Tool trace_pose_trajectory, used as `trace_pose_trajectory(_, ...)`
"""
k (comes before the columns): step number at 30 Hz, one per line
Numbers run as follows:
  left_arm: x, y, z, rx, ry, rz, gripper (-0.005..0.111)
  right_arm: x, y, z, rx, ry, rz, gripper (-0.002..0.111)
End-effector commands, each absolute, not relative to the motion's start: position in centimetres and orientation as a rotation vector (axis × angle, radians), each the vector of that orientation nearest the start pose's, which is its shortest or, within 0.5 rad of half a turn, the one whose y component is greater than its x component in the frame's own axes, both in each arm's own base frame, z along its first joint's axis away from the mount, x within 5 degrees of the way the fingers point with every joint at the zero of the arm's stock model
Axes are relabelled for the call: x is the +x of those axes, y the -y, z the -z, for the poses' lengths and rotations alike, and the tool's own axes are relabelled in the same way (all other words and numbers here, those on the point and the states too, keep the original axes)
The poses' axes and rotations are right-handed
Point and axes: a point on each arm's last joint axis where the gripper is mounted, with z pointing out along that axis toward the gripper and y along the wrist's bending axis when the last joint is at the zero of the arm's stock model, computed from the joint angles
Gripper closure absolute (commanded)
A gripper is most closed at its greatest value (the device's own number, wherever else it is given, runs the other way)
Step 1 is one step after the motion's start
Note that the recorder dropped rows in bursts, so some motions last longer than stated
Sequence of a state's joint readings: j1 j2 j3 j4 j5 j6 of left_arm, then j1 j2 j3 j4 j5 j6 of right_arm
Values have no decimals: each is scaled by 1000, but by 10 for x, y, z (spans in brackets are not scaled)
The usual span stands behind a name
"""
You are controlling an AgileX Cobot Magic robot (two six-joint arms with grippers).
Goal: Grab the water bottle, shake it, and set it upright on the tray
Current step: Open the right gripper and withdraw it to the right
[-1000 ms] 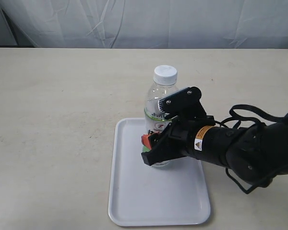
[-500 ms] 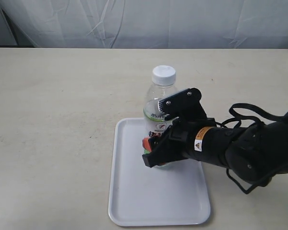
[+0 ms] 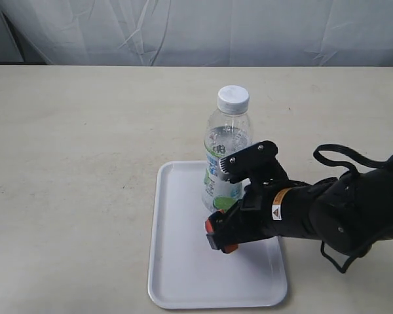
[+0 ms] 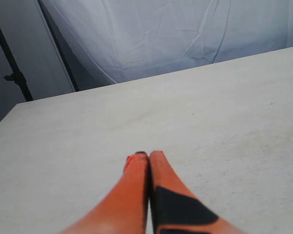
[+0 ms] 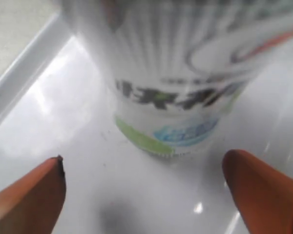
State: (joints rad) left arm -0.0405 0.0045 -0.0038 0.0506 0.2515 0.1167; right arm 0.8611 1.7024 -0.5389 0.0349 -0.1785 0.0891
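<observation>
The water bottle (image 3: 227, 150) stands upright on the tray (image 3: 177, 275), with its white cap on top. It is on the part of the tray that is toward the far edge of the counter (image 3: 85, 163). The tray itself lies with its long side running from the far edge toward the near edge, and it is closer to the near edge.

The right hand (image 3: 221, 237) is low over the tray, just beside the bottle on the near-edge side. Its orange fingertips (image 5: 34, 195) are spread wide apart and hold nothing; the wrist view shows the bottle's base a little beyond them.

The left hand (image 4: 149, 161) has its two fingers pressed together, empty, over bare counter.
</observation>
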Motion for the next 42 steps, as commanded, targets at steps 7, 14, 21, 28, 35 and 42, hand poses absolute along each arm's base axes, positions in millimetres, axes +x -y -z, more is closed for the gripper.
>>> trace_pose_trajectory(7,55,1,-192,165,-1714,-95,106,155,-185,-130,-981,-2575,-303,39)
trace_pose_trajectory(14,55,1,-192,165,-1714,-95,106,132,-160,-188,-880,-2589,-369,106)
trace_pose_trajectory(21,55,1,-192,165,-1714,-95,106,104,-128,-238,-785,-2467,-491,106)
trace_pose_trajectory(28,55,1,-192,165,-1714,-95,106,82,-108,-265,-687,-2382,-643,106)
trace_pose_trajectory(35,55,1,-192,165,-1714,-95,106,78,-103,-270,-681,-2341,-663,106)
trace_pose_trajectory(42,55,1,-192,165,-1714,-95,106,78,-67,-277,-399,-2059,-654,106)
